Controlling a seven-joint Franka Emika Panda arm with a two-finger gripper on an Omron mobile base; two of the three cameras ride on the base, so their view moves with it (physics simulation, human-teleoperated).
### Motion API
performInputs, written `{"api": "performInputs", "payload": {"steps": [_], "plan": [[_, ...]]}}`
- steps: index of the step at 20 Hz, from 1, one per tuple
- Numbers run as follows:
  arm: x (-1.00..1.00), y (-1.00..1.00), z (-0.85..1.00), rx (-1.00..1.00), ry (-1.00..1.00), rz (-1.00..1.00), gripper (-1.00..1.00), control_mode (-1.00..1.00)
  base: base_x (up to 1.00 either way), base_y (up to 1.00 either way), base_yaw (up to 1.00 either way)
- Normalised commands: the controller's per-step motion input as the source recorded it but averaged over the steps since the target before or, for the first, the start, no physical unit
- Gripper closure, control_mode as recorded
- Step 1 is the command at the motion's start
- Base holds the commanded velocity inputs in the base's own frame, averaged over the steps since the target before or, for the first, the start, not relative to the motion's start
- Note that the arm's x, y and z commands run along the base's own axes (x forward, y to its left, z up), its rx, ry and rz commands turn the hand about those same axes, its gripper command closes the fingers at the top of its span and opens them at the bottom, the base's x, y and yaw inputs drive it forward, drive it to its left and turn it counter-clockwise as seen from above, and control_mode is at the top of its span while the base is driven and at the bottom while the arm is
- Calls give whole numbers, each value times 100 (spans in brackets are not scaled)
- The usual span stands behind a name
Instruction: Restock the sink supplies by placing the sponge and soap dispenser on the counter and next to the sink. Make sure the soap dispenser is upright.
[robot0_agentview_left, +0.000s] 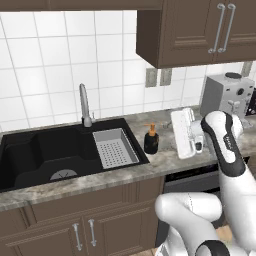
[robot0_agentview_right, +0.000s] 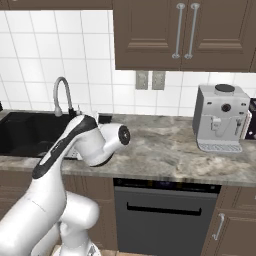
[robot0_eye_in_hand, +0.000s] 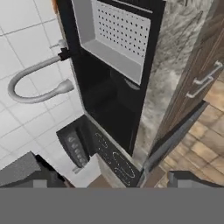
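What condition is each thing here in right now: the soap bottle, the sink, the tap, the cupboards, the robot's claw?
Soap dispenser: upright on the counter, just right of the sink.
Sink: no water visible; grey tray sits in its right side.
Faucet: no water running.
Upper cabinets: doors shut.
Lower cabinets: doors shut.
Coffee machine: upright on the counter.
Gripper: open, holding nothing.
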Motion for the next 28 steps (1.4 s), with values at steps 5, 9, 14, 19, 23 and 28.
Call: {"api": "performInputs", "payload": {"steps": [5, 9, 14, 19, 23, 28], "plan": [[-99, 0, 0, -41, -41, 24, -100, -100, 0, 0, 0], [-94, 0, 7, -46, -33, 24, -100, -100, 0, 0, 0], [-97, -5, 2, -45, -27, 18, -100, -100, 0, 0, 0], [-59, -9, -9, -41, -7, 8, -100, -100, 0, 0, 0], [0, 9, -49, -23, 5, 2, -100, -100, 0, 0, 0], [0, 0, -23, -1, 8, 1, -100, -100, 0, 0, 0]]}}
